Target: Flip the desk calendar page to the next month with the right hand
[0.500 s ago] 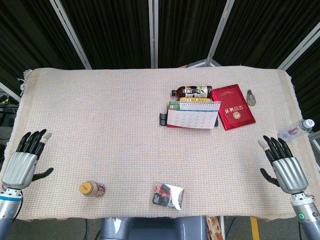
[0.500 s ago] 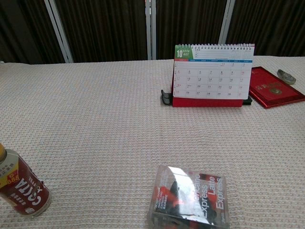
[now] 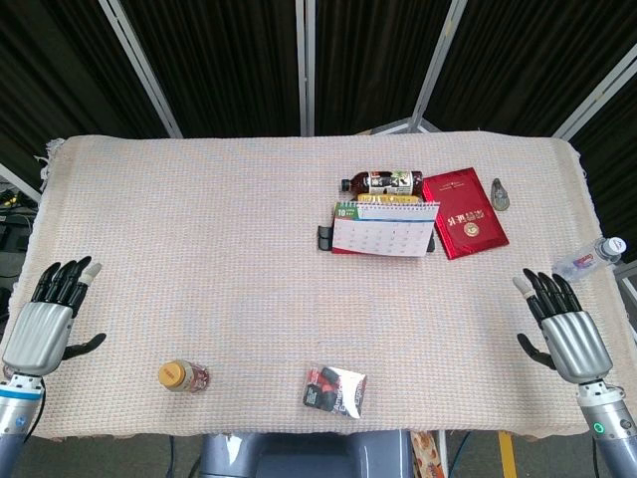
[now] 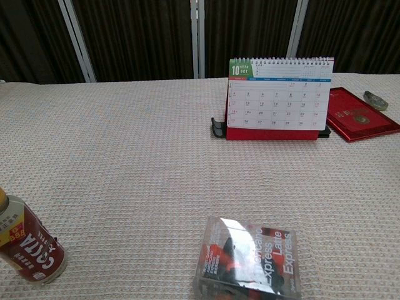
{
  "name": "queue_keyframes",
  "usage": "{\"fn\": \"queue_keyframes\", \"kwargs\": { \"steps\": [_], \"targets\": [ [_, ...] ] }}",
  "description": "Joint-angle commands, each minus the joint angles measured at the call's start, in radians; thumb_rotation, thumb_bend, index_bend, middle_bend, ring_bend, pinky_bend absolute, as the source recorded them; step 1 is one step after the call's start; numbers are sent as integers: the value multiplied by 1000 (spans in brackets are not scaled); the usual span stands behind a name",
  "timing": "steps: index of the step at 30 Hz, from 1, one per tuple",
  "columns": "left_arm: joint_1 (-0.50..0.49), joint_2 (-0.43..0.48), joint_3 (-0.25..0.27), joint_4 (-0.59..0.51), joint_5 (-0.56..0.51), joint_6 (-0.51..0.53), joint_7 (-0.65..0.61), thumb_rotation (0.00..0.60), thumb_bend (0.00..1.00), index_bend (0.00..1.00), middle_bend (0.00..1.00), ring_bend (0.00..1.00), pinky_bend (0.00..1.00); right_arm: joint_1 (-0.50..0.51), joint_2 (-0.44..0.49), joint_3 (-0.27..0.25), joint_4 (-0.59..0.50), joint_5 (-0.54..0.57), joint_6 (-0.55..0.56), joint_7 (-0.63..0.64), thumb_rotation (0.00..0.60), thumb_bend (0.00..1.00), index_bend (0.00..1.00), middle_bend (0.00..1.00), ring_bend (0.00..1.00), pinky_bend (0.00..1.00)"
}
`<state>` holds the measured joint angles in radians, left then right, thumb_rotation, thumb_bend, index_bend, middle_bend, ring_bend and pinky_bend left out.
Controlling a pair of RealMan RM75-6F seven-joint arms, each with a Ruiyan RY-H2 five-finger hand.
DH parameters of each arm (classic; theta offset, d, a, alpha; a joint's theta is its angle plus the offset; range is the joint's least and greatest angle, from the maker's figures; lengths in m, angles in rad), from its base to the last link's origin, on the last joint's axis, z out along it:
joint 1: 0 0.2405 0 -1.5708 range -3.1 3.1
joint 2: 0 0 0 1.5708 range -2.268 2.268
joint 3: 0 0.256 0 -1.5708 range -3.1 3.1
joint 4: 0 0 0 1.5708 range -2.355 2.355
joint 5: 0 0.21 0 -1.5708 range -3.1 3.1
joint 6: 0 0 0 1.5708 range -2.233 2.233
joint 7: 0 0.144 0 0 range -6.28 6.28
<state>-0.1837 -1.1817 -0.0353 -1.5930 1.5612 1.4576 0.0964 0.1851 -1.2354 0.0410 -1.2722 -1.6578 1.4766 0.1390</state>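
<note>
The desk calendar [image 3: 382, 228] stands upright on its red base at the far right-centre of the table [image 3: 199, 249], spiral-bound on top, its white October page facing the robot.

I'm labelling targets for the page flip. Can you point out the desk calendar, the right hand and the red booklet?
desk calendar [image 4: 279, 94]: chest view, middle of the October page.
right hand [image 3: 565, 329]: head view, back of the hand.
red booklet [image 3: 464, 214]: head view, centre of its cover.
</note>
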Motion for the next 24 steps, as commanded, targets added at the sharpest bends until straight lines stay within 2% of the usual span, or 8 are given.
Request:
{"fn": "queue_keyframes", "kwargs": {
  "steps": [1, 3, 5, 6, 9, 14, 18, 24],
  "targets": [
    [-1, 2, -3, 2, -5, -3, -7, 600, 68, 0, 0, 0, 0, 11, -4, 21, -23, 34, -20, -11, 600, 243, 0, 110, 85, 99],
    [-1, 4, -5, 1, -5, -1, -12, 600, 68, 0, 0, 0, 0, 24, -5, 43, -68, 69, -42, 10, 600, 254, 0, 482, 465, 384],
    [-1, 5, -7, 1, -5, 3, -14, 600, 68, 0, 0, 0, 0, 48, 5, 65, -140, 112, -94, 57, 600, 267, 0, 708, 719, 557],
    [-1, 4, -10, 3, -7, 7, -11, 600, 68, 0, 0, 0, 0, 62, 19, 68, -186, 139, -141, 92, 600, 279, 0, 757, 772, 606],
    [1, 1, -17, 7, -13, 13, -8, 600, 68, 0, 0, 0, 0, 126, 83, 94, -362, 259, -339, 238, 600, 363, 0, 823, 839, 666],
    [3, 5, -21, 8, -13, 21, -17, 600, 68, 0, 0, 0, 0, 232, 142, 155, -504, 448, -637, 474, 600, 501, 0, 841, 856, 681],
    [5, 10, -18, 4, -6, 27, -23, 600, 68, 0, 0, 0, 0, 308, 133, 195, -489, 551, -828, 607, 600, 534, 0, 840, 856, 681],
    [6, 12, -16, 1, 4, 35, -19, 600, 68, 0, 0, 0, 0, 375, 56, 238, -382, 665, -967, 694, 600, 537, 0, 840, 855, 681]
  ]
}}
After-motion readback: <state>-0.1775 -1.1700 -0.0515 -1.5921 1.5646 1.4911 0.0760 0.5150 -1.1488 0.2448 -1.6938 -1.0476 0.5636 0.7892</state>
